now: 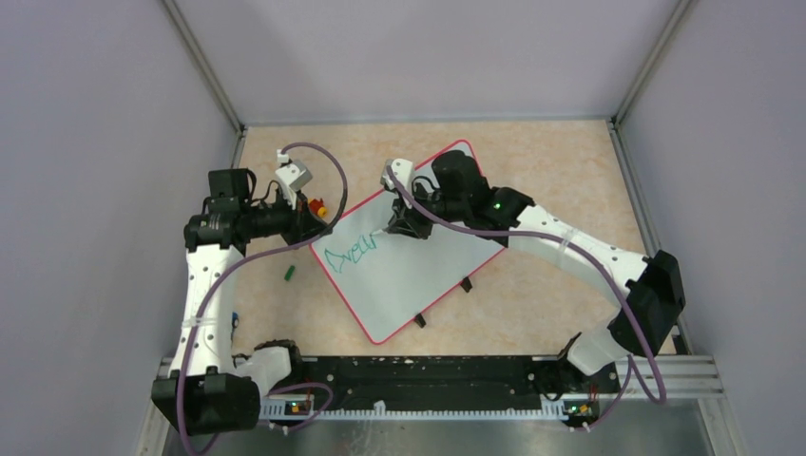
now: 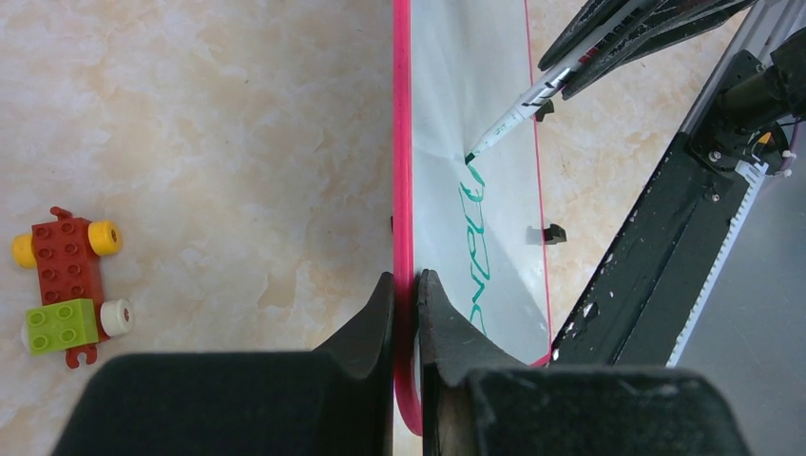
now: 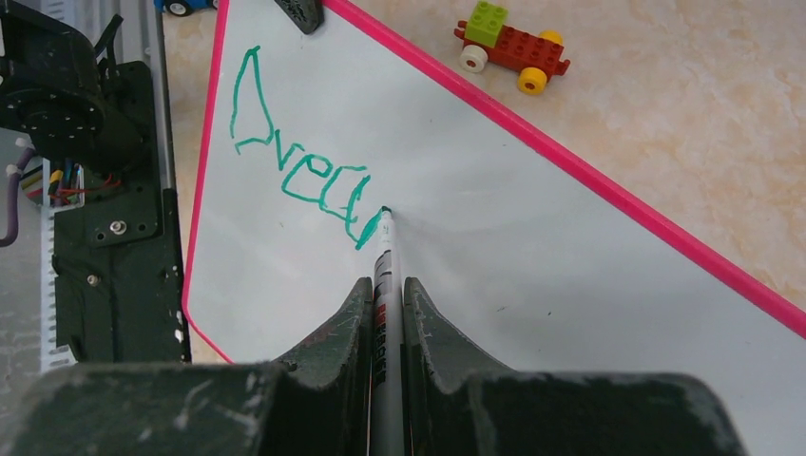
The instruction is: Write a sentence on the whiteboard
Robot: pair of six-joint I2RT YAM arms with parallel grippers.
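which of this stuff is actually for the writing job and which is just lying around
For the job: whiteboard, green lettering, marker in the right gripper, left gripper clamped on its rim.
Lying about: toy brick car, small green piece beside the board.

the white-and-black left arm (image 1: 201,294) stands along the left side, wrist bent inward, its black left gripper (image 2: 406,285) pinched on the red-rimmed whiteboard (image 2: 402,142); the right arm (image 1: 570,249) stretches leftward, right gripper (image 3: 385,290) clamping a white marker (image 3: 383,258).
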